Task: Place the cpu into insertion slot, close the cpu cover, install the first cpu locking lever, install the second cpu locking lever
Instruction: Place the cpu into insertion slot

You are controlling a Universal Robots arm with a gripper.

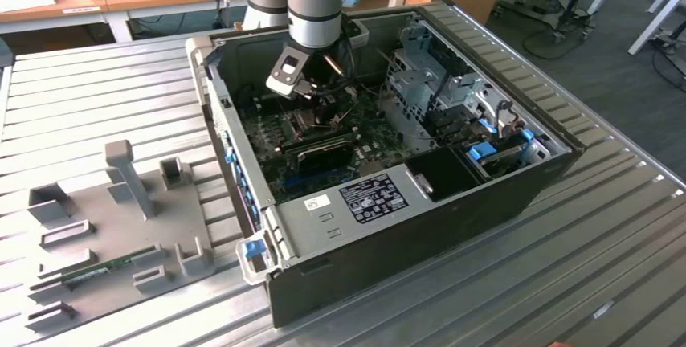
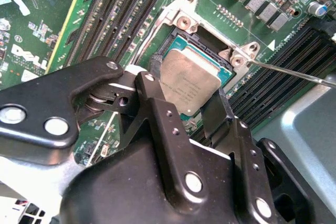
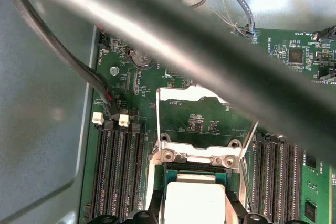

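Gripper (image 2: 186, 98) is narrowed onto the cpu (image 2: 188, 80), one finger on each opposite edge. The cpu is directly over the insertion slot (image 2: 195, 38) and hides part of its dark socket; whether it touches the slot cannot be told. The cpu cover (image 3: 178, 94) stands swung open off the slot, on the side away from the gripper.

I see the cpu (image 3: 191, 195) held between my gripper's (image 3: 193, 212) fingers (image 3: 155, 209) over the insertion slot (image 3: 195, 167), the cpu cover (image 3: 191, 94) standing open.

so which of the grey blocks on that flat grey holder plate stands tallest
The grey T-topped post at the far side of the plate; it rises well above the squat blocks around it.
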